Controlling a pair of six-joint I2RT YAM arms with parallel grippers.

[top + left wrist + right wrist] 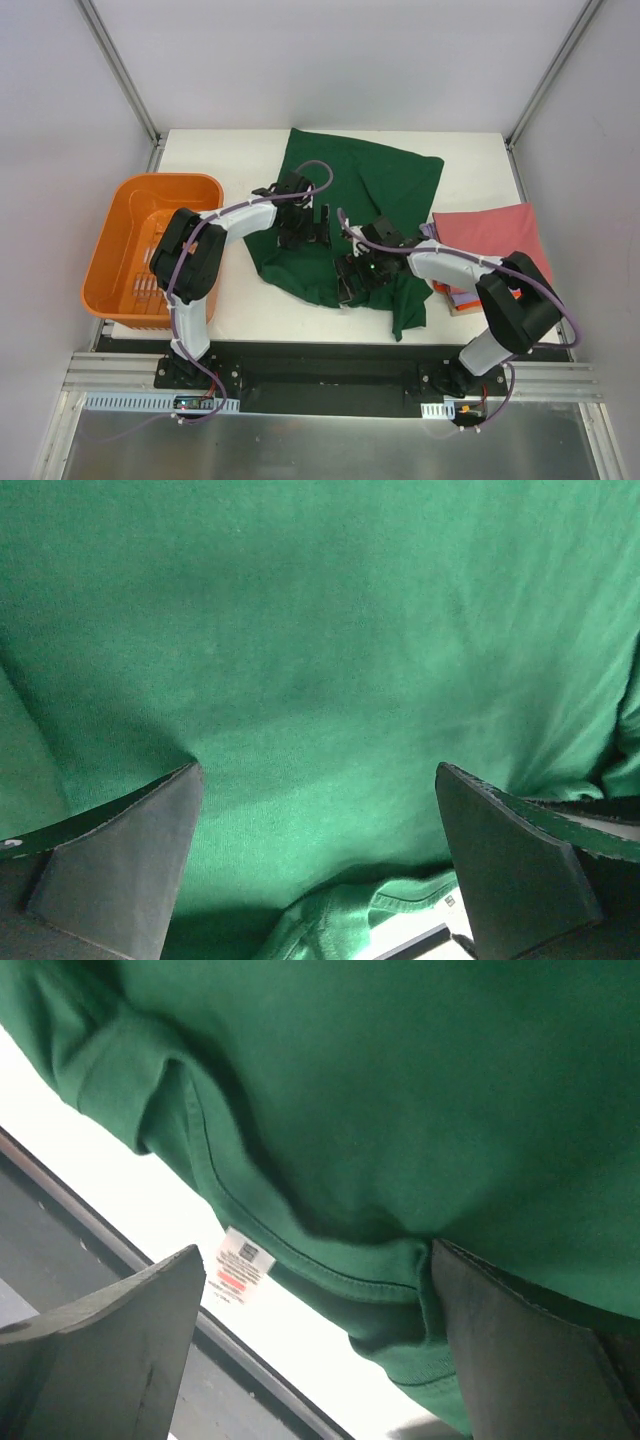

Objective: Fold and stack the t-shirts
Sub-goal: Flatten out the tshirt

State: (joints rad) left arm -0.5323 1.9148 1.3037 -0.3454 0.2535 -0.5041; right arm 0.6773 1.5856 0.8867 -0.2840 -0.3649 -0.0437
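Overhead, the green shirt (350,215) is lying rumpled mid-desk (220,155), not yet folded; a red folded shirt (490,235) is sitting done at the right edge, whatever lies beneath it hard to make out. Left wrist: the left gripper (315,780) is hanging released over green cloth. Right wrist: the right gripper (315,1255) is gaping empty above the label (240,1265), sleeves cut off.

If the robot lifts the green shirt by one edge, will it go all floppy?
Probably floppy: the green shirt already lies wrinkled and folded over itself, so it would likely droop. It looks like thin cloth, so a push would probably bunch it up rather than slide it whole.
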